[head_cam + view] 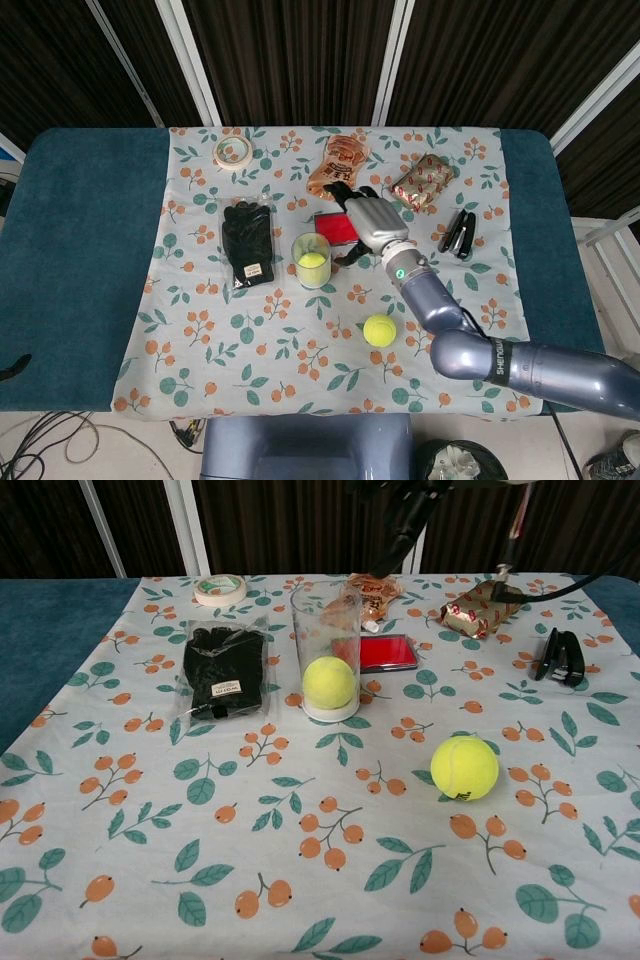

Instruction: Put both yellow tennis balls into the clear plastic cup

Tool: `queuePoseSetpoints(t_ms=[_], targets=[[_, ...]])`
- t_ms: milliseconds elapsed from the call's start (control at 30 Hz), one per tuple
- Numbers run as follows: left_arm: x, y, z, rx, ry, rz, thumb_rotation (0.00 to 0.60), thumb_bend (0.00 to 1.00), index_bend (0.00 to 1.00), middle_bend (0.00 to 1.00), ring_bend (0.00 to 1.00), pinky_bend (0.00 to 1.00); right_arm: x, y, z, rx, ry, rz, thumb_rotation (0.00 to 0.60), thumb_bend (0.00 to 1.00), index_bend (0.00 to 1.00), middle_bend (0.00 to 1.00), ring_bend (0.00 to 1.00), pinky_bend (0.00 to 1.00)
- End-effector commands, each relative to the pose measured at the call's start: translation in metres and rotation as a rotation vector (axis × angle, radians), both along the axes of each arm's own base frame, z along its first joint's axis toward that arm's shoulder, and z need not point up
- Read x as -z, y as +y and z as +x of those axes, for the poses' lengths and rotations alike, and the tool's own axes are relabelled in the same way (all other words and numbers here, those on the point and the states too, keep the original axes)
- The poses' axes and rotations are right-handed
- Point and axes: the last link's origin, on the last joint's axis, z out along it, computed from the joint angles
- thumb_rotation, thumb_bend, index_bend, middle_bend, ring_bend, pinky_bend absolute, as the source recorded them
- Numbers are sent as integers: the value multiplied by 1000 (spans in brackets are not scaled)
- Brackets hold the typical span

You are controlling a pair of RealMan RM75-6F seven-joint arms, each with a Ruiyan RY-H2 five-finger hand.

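The clear plastic cup (311,260) (326,650) stands upright near the middle of the flowered cloth. One yellow tennis ball (312,261) (329,682) lies at its bottom. The other tennis ball (379,330) (464,767) rests on the cloth, in front of the cup and to its right. My right hand (371,220) (408,510) hovers just right of the cup, above the red item, fingers spread and holding nothing. My left hand shows only at the left edge of the head view.
A black glove in a bag (248,241) lies left of the cup. A tape roll (232,152) lies behind and left; a snack bag (339,165), a wrapped packet (424,181), a red flat item (386,652) and a black clip (459,233) lie behind and right.
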Motion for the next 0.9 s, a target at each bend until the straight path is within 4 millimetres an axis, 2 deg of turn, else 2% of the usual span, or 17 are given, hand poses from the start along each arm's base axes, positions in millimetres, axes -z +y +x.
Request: queuePoseSetpoints(t_ms=[33, 167, 267, 367, 500, 667, 900], targets=[[0, 0, 0, 0, 0, -1, 600, 41, 101, 0, 0, 104, -21, 8, -30, 8, 66, -41, 600, 138, 0, 7, 165, 0], [0, 0, 1, 0, 1, 0, 600, 40, 101, 0, 0, 104, -35, 35, -70, 29, 99, -29, 600, 138, 0, 7, 165, 0], [0, 0, 1, -1, 1, 1, 600, 41, 101, 0, 0, 104, -34, 58, -94, 23, 120, -4, 600, 138, 0, 7, 165, 0], [1, 0, 1, -3, 2, 0, 600, 41, 101, 0, 0, 104, -27, 79, -112, 0, 122, 9, 600, 138, 4, 8, 165, 0], [2, -1, 1, -3, -1, -6, 600, 41, 101, 0, 0, 104, -6, 109, -139, -29, 122, 36, 600, 138, 25, 9, 167, 0], [2, 0, 1, -8, 2, -7, 600, 41, 101, 0, 0, 104, 18, 131, -160, -61, 83, 30, 600, 138, 50, 36, 183, 0], [2, -1, 1, -10, 4, -7, 600, 41, 101, 0, 0, 104, 46, 143, -173, -53, 53, 65, 600, 138, 107, 69, 208, 0]])
